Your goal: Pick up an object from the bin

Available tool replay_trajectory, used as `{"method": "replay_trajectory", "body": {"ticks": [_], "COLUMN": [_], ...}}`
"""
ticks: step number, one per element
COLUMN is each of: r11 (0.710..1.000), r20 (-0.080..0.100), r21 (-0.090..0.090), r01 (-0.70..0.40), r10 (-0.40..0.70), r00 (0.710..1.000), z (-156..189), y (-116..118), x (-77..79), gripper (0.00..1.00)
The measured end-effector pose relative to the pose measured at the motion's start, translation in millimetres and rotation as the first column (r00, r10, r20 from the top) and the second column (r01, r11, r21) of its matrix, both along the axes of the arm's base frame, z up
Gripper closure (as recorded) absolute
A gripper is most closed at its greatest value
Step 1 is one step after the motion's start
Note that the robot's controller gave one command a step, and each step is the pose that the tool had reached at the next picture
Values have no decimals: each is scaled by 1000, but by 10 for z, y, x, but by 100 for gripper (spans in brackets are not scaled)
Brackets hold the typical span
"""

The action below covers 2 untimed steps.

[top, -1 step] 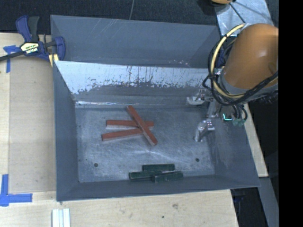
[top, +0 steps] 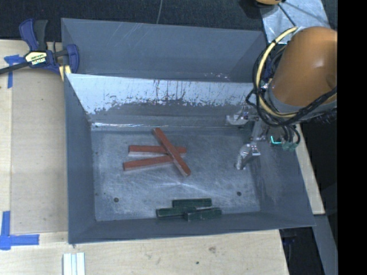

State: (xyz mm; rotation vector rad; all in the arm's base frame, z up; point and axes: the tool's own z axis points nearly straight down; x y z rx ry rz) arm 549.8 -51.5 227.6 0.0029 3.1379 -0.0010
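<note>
My gripper (top: 241, 138) hangs over the right part of the bin floor, near the right wall. It is open, with one metal fingertip (top: 242, 162) low and the other up near the back wall, and nothing between them. To its left, in the middle of the bin, lie three red-brown flat sticks: a diagonal one (top: 172, 152) crosses over two roughly level ones (top: 142, 149) (top: 143, 164). The nearest end of the diagonal stick is well apart from the gripper.
Dark green bars (top: 189, 209) lie stacked together by the front wall, left of and below the gripper. The arm with its orange dome and looped cables fills the upper right above the bin's right wall.
</note>
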Motion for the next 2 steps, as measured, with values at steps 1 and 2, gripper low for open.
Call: {"method": "replay_trajectory", "body": {"ticks": [1,2], "r11": [1000,999], "r20": [9,-2], "r21": [-2,0], "r01": [-27,32], "r10": [27,-32], "r00": [1000,999], "z": [-387,-855], "y": [151,719], "x": [173,268], "gripper": [0,0]}}
